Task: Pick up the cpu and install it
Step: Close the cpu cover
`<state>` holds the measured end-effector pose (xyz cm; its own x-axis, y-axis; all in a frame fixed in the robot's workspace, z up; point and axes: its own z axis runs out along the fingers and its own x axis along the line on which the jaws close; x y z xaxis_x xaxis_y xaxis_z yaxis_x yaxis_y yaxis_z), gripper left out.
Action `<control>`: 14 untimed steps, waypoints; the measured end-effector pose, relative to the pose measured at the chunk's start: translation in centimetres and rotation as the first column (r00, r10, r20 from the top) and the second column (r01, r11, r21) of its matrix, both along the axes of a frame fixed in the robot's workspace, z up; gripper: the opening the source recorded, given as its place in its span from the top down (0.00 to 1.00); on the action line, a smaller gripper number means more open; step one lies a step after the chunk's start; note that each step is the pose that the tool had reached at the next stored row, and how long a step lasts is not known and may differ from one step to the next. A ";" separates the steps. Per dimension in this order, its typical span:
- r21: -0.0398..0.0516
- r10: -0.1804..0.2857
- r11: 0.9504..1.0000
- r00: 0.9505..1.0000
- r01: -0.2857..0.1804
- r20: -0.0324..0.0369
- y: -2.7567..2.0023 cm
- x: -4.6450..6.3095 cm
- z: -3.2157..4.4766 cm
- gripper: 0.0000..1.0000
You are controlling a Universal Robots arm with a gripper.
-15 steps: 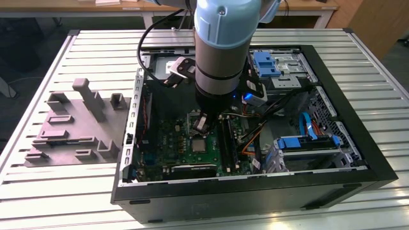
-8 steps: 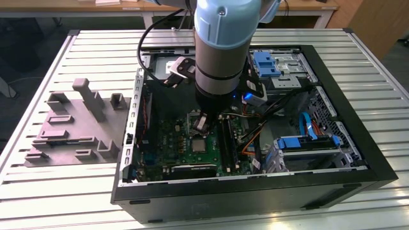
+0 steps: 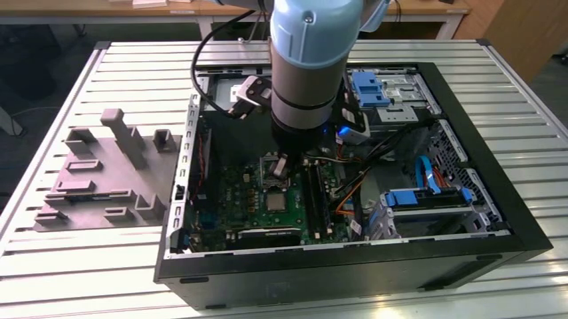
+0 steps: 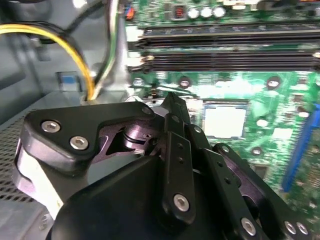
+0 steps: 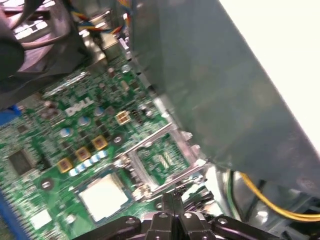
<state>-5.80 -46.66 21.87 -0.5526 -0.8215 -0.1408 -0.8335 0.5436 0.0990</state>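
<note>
Hand [image 5: 172, 212] low inside the open computer case [image 3: 497, 199], hovering just over the motherboard [image 3: 266, 199]. In the first wrist view its two fingertips [image 5: 166, 200] meet, pressed together with nothing between them; in the second wrist view the black linkage of the hand [image 4: 172, 107] blocks much of the board.

Just beside the fingertips: the silver-framed socket [image 5: 160, 160], its load frame standing open and tilted up.

Next to that frame, the cpu [image 5: 105, 195] lies flat in its seat on the board, pale silvery square, apart from the fingers. Same chip in the second wrist view [image 4: 225, 121] and the exterior view [image 3: 277, 201].

Past the cpu: memory slots [image 4: 225, 50], long dark rows. Yellow cable [image 4: 75, 55] loops close beside the hand. Blue drive brackets [image 3: 426, 196] toward the exterior view's right.

Arm [image 3: 306, 66] comes down through the case opening, hiding the board's upper part.

Farther out, on the slatted bench [image 3: 133, 60]: grey moulded tray [image 3: 102, 176], at the exterior view's left, well apart from the hand.
</note>
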 end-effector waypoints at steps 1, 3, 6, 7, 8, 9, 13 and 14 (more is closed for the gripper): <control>0.018 0.000 1.000 1.000 0.000 0.000 0.00 0.0 -0.01 0.89; 0.039 0.000 0.999 1.000 0.000 0.000 0.01 0.1 -0.06 0.89; 0.043 0.000 0.999 1.000 0.000 0.000 0.09 0.3 -0.18 0.89; 0.045 0.000 0.999 1.000 0.000 0.000 0.13 0.3 -0.21 0.89; 0.047 0.000 0.999 1.000 0.000 0.000 0.16 0.4 -0.24 0.89; 0.048 0.000 0.999 1.000 0.000 0.000 0.22 0.4 -0.25 0.89; 0.052 0.000 0.999 1.000 0.000 0.000 0.54 0.6 -0.34 0.89; 0.053 0.000 0.999 1.000 0.000 0.000 0.65 0.7 -0.37 0.89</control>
